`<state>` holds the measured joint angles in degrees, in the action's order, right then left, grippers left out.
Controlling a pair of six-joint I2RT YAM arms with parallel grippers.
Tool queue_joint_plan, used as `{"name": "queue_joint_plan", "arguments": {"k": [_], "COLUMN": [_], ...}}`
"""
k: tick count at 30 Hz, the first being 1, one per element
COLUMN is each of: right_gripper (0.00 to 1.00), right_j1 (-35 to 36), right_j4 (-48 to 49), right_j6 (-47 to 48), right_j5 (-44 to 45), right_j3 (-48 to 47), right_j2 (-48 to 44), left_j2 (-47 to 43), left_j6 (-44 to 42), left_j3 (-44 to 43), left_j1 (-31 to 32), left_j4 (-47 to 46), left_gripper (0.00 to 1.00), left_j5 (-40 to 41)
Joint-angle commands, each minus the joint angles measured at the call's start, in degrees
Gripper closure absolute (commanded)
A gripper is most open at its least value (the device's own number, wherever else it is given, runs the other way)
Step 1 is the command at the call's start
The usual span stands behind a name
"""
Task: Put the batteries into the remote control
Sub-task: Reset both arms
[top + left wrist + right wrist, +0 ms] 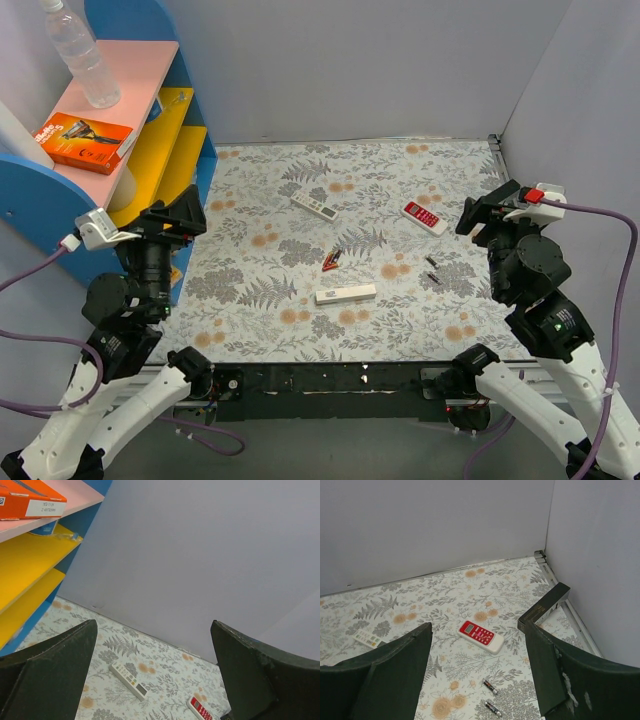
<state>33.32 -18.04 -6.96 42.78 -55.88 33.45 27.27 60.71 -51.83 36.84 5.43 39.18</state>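
The table [250,300] in front of me is covered in a grey fern-and-flower print. Near its middle lies the remote control [345,294], a plain white bar lying crosswise. Just beyond it sit red-orange pieces [331,263], with something slim and dark against them that I cannot make out. Farther back lie a white buttoned remote [315,206] and, off to its right, a red remote [425,217]. Nearer me than the red one lie two small dark cylinders [490,686], close together but apart.
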Motion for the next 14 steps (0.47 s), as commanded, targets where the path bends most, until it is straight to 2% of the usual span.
{"name": "queue_joint_plan", "arguments": {"k": [1,14], "right_gripper": [0.18,0.18], "right_j1": [-0.19,-0.19], "right_j4": [4.33,6.17], "right_j6": [1.51,2.74], "right_j5": [1.34,1.6], "right_j3": [0.33,2.53], "right_j2": [0.21,-0.67], "left_j2": [0.42,2.79], "left_j6": [-2.96,-2.61], "left_j3": [1.56,2.18], "left_j1": [-0.28,-0.19], "left_j4": [-1.82,-2.36], "left_gripper": [0.02,0.02], "left_j5": [1.25,3.28]}}
